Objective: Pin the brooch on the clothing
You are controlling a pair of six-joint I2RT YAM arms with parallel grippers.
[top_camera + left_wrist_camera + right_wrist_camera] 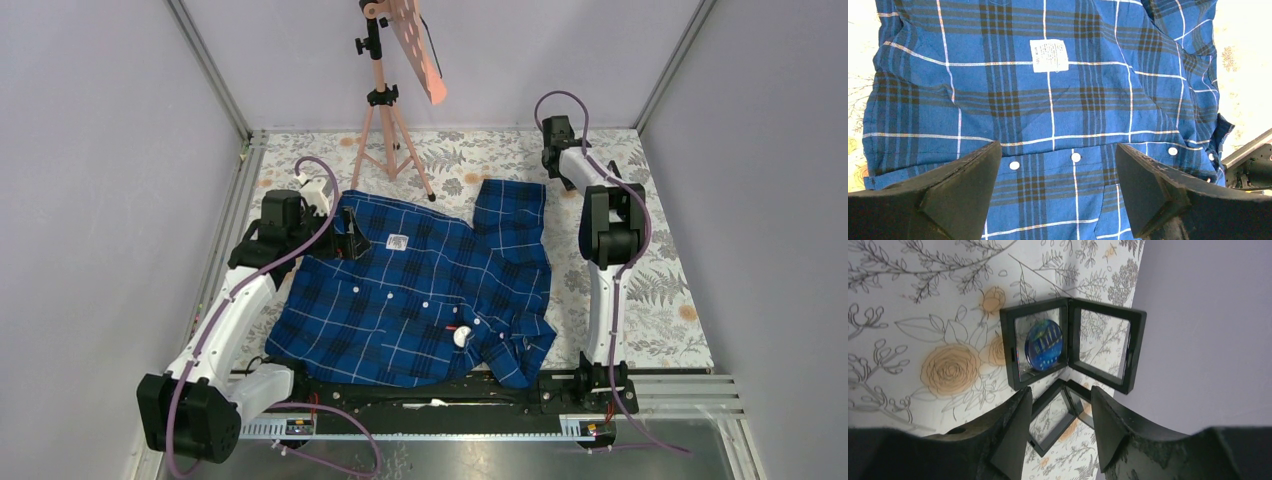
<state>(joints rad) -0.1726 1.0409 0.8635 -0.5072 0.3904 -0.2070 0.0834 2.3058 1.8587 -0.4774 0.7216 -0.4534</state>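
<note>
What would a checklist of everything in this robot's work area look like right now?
Surface: floral-print table cover.
Job's things: blue plaid shirt spread out; blue round brooch in an open black case.
Clutter: second open black case; tripod holding an orange board.
Grippers: left gripper open above the shirt; right gripper open above the cases.
Cables: purple cables along both arms.
Surroundings: plain grey walls.
</note>
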